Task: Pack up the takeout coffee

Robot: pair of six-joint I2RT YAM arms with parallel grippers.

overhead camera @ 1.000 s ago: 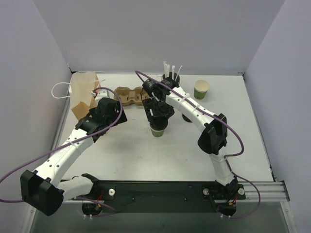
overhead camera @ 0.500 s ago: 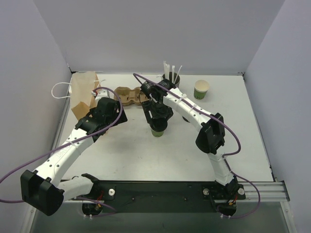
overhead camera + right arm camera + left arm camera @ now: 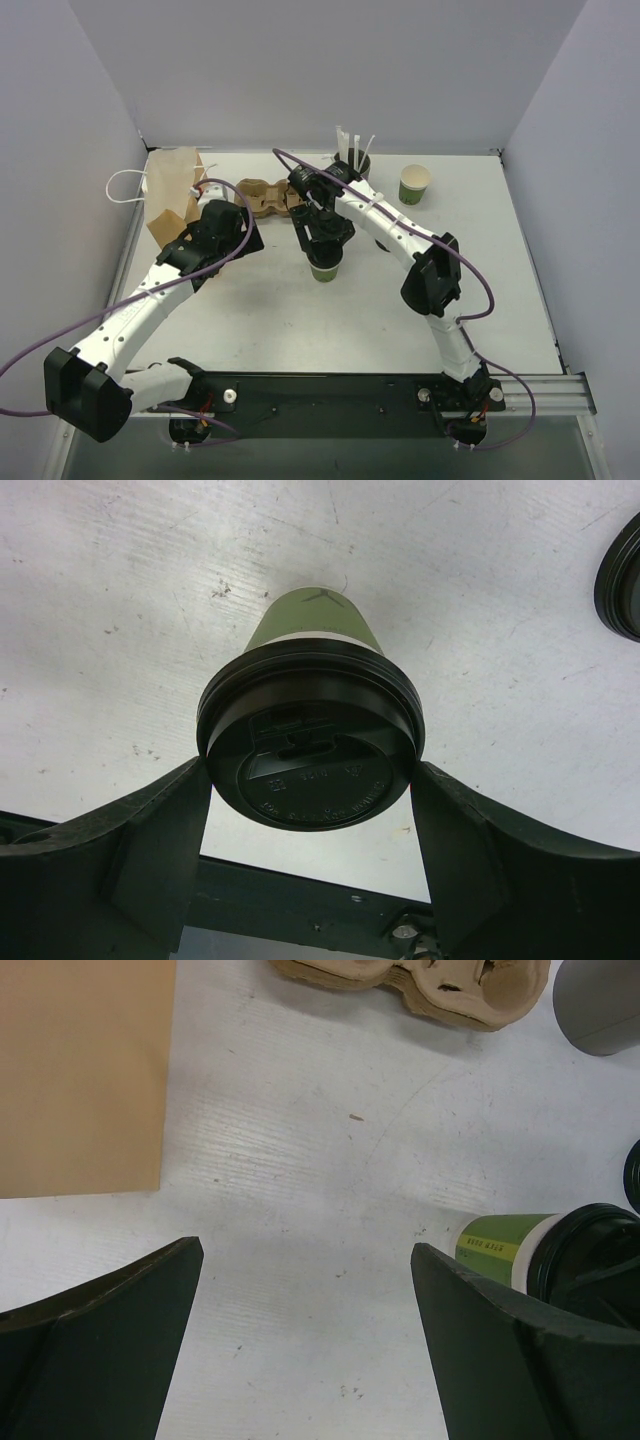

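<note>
The right gripper [image 3: 310, 780] is pinching the takeout coffee [image 3: 312, 705] at the rim of its round, glossy black plastic lid [image 3: 312, 770], with one dark finger pressing on each side. The smooth green paper wall is narrowing downward toward the scratched white table [image 3: 120, 600], and I cannot tell whether the base is touching it. The cup is being held near the middle of the table, in front of the brown moulded pulp carrier [image 3: 265, 197], while the left gripper [image 3: 305, 1260] is hanging with its flat black fingers spread wide, holding nothing, near the smooth tan paper bag [image 3: 80, 1070].
</note>
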